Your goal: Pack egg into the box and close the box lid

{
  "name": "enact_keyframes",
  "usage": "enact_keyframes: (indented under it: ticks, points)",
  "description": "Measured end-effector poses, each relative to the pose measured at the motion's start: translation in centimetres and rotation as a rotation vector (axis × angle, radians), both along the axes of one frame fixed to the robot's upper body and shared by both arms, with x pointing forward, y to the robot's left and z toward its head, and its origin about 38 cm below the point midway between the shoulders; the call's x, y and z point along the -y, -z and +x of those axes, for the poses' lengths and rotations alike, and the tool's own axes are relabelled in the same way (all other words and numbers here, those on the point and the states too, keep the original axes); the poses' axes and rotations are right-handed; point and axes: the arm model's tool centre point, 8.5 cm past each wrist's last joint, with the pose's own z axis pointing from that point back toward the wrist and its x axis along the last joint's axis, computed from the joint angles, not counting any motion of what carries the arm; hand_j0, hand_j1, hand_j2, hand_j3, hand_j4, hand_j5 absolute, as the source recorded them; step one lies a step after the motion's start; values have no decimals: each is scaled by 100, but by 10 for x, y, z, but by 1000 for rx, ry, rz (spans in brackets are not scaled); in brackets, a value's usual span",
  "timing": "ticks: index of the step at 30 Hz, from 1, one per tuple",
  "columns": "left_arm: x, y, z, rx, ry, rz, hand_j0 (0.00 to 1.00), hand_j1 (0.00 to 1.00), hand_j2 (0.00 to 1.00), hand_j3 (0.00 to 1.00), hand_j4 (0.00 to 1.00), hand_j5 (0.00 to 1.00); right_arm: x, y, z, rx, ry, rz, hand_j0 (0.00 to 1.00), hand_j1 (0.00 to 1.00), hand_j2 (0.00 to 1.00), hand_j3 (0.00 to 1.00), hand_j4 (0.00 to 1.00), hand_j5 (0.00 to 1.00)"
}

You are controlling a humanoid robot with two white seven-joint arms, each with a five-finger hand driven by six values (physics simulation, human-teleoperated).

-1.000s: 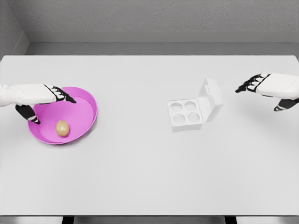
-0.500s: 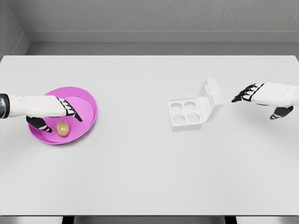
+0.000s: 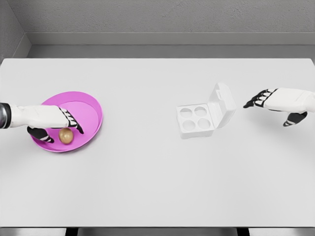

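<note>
Fingers (image 3: 74, 124) (left hand (image 3: 51, 120)) bracket egg (image 3: 65, 135) in bowl (image 3: 91, 105).

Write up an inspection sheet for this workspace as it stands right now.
Surface: white table, flat, no spills seen.
Job's things: egg lies in the pink bowl at the left; egg box right of centre, lid raised, all four cups empty.
Clutter: nothing seen.
Hands: left hand low over the bowl, fingers spread around the egg, grasp not closed; right hand off the table to the right of the lid, fingers relaxed, holding nothing.
Cables: nothing seen.
Surroundings: grey wall behind the table.
</note>
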Motion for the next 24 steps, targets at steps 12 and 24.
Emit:
enact_keyframes:
  ticks: [12, 24]
  points:
    - [-1, 4, 1, -3, -3, 13, 74, 74, 74, 74, 74, 74, -9, -2, 4, 13, -16, 4, 100, 100, 100, 100, 100, 100]
    - [0, 4, 2, -3, -11, 4, 70, 70, 70, 70, 70, 70, -8, -2, 4, 13, -17, -2, 100, 100, 100, 100, 100, 100]
